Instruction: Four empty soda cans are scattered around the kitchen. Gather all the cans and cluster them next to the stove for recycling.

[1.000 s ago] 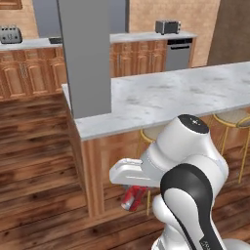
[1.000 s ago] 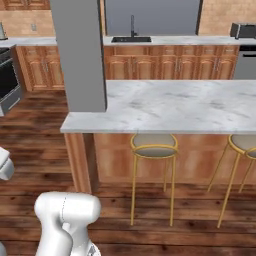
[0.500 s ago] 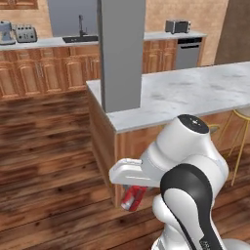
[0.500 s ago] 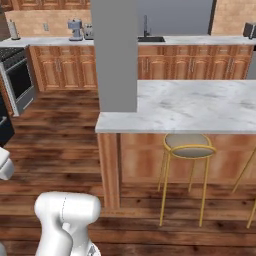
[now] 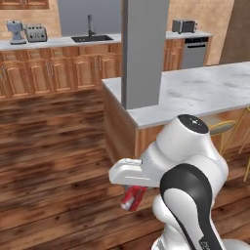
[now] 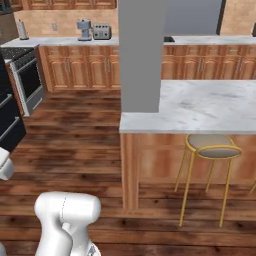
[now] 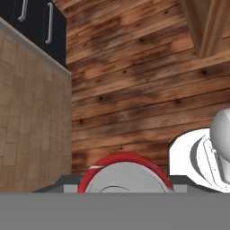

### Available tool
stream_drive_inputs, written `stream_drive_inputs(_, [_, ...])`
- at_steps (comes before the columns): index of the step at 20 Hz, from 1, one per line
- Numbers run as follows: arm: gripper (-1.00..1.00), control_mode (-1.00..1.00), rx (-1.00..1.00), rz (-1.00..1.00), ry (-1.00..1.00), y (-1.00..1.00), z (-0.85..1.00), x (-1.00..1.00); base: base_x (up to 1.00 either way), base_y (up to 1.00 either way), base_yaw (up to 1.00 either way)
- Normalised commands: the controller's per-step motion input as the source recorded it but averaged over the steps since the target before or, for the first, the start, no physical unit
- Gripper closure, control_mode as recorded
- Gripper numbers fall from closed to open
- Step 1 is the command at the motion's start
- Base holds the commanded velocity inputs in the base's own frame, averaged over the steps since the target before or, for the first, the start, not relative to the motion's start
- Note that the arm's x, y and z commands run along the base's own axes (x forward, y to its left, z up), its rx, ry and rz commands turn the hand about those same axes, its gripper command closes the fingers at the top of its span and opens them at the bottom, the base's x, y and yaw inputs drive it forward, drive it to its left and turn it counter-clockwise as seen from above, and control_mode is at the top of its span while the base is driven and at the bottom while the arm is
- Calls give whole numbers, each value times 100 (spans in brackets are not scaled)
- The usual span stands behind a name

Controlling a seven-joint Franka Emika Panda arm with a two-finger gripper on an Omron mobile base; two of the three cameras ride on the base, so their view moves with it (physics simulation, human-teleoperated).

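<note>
No legible writing on the soda can (image 5: 133, 197): red body, silver top. Gripper (image 5: 134, 194) clamped on it, well above the wood floor (image 5: 53, 146).

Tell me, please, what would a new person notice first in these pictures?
Probably the red soda can, held in the gripper high over the wooden floor, under the white arm. Next is the wide grey pillar standing on the corner of the marble island, with a gold stool beneath.

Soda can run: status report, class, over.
Fingers shut on soda can, carried well above wood floor. Stove far left. Island counter close on right.
</note>
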Motion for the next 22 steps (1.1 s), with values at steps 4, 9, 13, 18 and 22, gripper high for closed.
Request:
stream_drive_inputs(4, [100,100,0,0,0,0,0,0,24,46,0])
stream_drive_inputs(9, [100,100,0,0,0,0,0,0,57,48,-3])
stream_drive_inputs(13, [100,100,0,0,0,0,0,0,69,45,-4])
stream_drive_inputs(18, [100,100,0,0,0,0,0,0,72,52,-5])
stream_drive_inputs(22, [100,100,0,0,0,0,0,0,64,59,-6])
